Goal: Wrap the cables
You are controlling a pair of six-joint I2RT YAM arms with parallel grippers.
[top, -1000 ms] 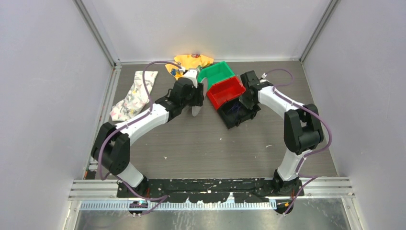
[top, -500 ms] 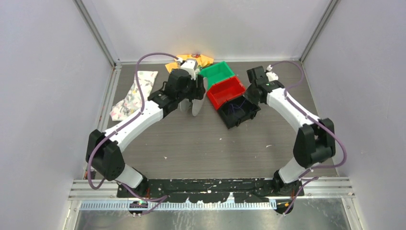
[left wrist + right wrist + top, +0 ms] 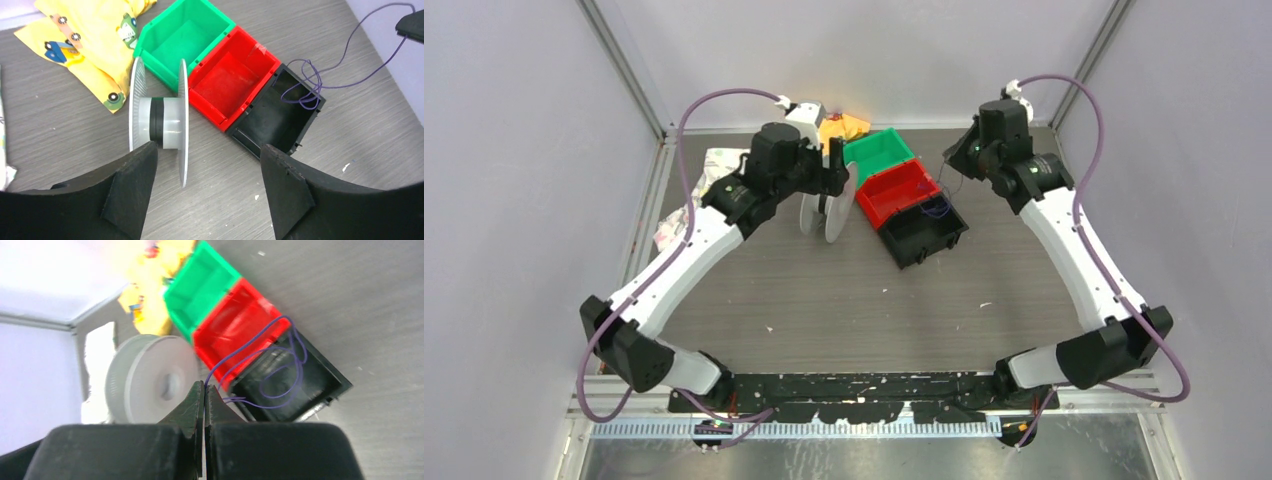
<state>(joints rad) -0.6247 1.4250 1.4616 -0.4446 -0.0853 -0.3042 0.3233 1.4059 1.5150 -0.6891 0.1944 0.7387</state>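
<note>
From above, the left gripper (image 3: 829,190) hangs at a white spool (image 3: 822,212), and the right gripper (image 3: 951,160) is beyond the black bin (image 3: 921,238). On the left wrist camera the fingers (image 3: 127,187) are spread and empty, with the spool just ahead of the left tip. The cable (image 3: 306,92) loops over the bin's far corner, ahead of the right tip. On the right wrist camera the fingers (image 3: 192,410) are pressed together, pinching the cable at their tips, and its loops hang ahead above the bin.
</note>
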